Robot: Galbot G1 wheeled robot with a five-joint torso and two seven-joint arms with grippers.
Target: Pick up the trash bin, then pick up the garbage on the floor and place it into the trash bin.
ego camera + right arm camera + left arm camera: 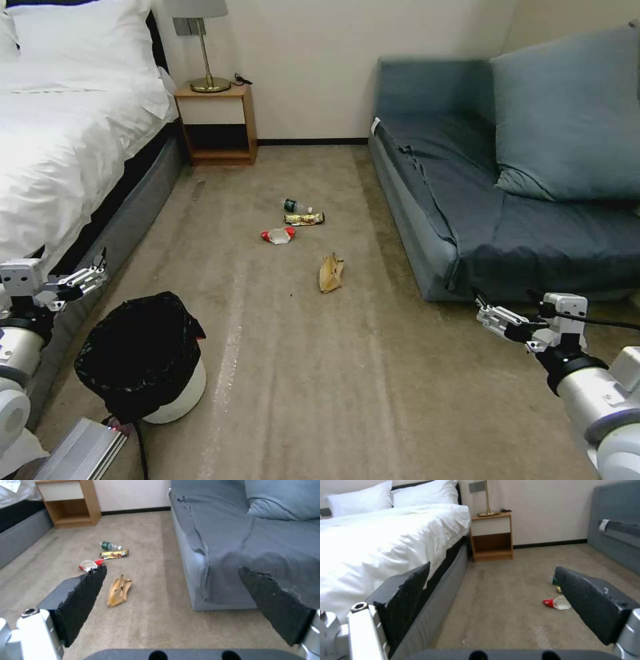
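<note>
Head view shows the trash bin (pixel 143 363), light, thin-walled and slippery with its bag, best gripped at the rim by the spread left end effector (pixel 95 272).

You're facing a beige carpet floor (pixel 300 373) running to a plain cream wall (pixel 313 60) with dark baseboard, white-sheeted bed (pixel 60 127) on your left, wooden nightstand (pixel 219 123) holding a brass lamp (pixel 203 40), blue-grey sofa (pixel 507 193) with cushion on your right.

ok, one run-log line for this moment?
phase: pre-grasp | left gripper: open, by bed | right gripper: open, by sofa | garbage: on floor
</note>
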